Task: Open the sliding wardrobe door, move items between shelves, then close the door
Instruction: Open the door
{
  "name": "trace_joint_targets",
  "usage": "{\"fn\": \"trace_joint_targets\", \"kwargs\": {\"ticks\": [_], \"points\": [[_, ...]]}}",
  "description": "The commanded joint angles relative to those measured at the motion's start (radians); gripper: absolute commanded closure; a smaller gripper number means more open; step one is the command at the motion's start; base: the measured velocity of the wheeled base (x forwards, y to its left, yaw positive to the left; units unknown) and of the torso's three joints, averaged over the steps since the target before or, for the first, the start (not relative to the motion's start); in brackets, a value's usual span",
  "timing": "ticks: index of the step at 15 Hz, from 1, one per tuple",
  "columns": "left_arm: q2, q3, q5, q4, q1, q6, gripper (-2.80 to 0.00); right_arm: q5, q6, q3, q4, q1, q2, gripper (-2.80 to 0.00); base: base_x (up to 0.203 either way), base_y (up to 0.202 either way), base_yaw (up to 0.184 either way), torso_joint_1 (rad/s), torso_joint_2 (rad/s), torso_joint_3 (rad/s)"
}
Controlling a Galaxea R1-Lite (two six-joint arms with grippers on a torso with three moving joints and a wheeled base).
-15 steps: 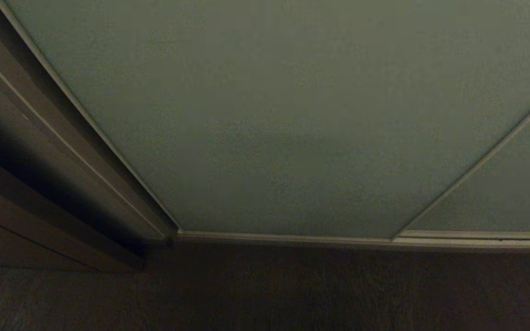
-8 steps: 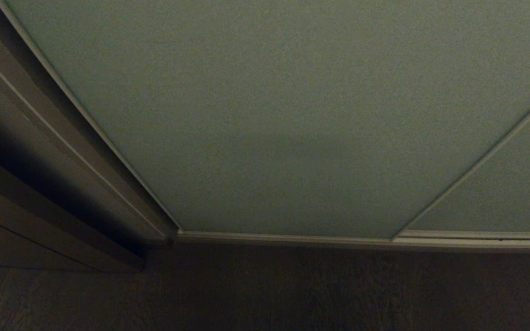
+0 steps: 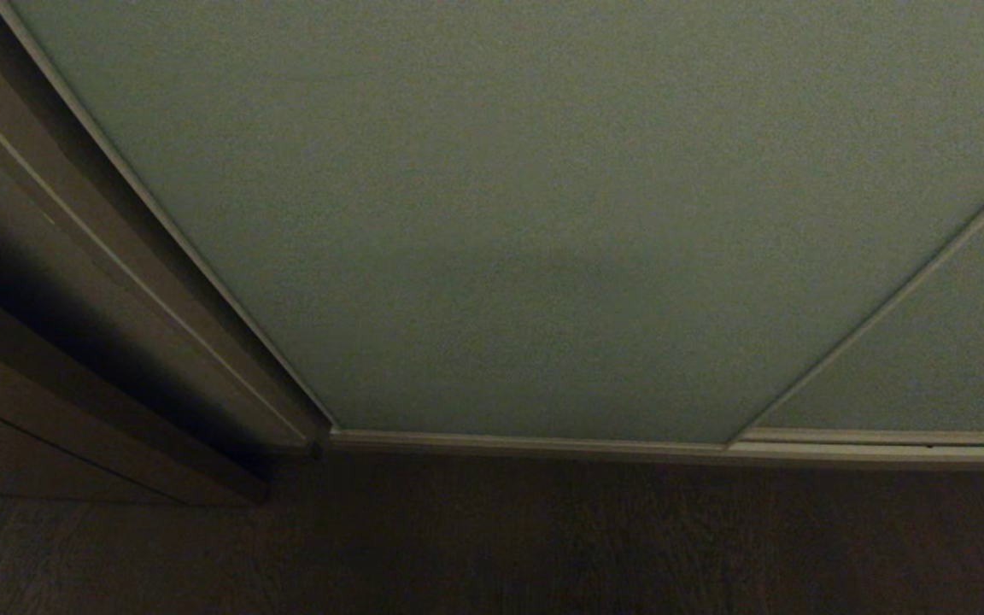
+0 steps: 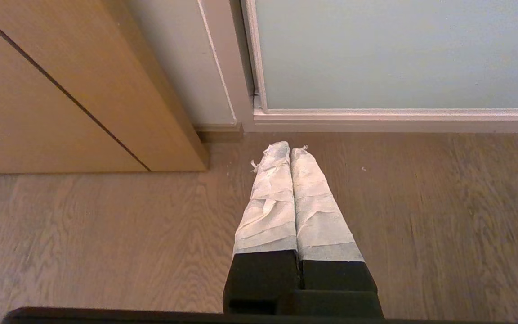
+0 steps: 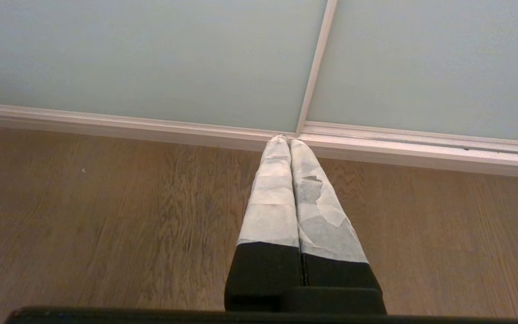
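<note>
You are looking at the sliding wardrobe door sitting closed along the wood floor, while the left gripper and right gripper are hanging above the floor, fingers pressed together, holding nothing.

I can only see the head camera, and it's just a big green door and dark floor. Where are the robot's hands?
Observer: The left gripper hangs over the wooden floor, near the door's corner.
Child: Is it holding a toy?
Observer: No, its taped fingers are shut together on nothing.
Child: And the other hand?
Observer: The right gripper is shut too, pointing at the thin cream strip between two door panels.
</note>
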Motion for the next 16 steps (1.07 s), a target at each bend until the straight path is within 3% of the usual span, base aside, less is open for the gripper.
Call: {"fn": "trace_joint_targets", "kwargs": {"ticks": [1,16], "points": [[0.000,0.000,-0.001,-0.001,0.000,0.000,0.00,0.001,0.000,0.000,0.002,0.000,0.000,0.00,0.000,0.000,0.000,0.000,0.00,0.000],[0.001,0.000,0.000,-0.001,0.001,0.000,0.00,0.001,0.000,0.000,0.002,0.000,0.000,0.00,0.000,0.000,0.000,0.000,0.00,0.000]]}}
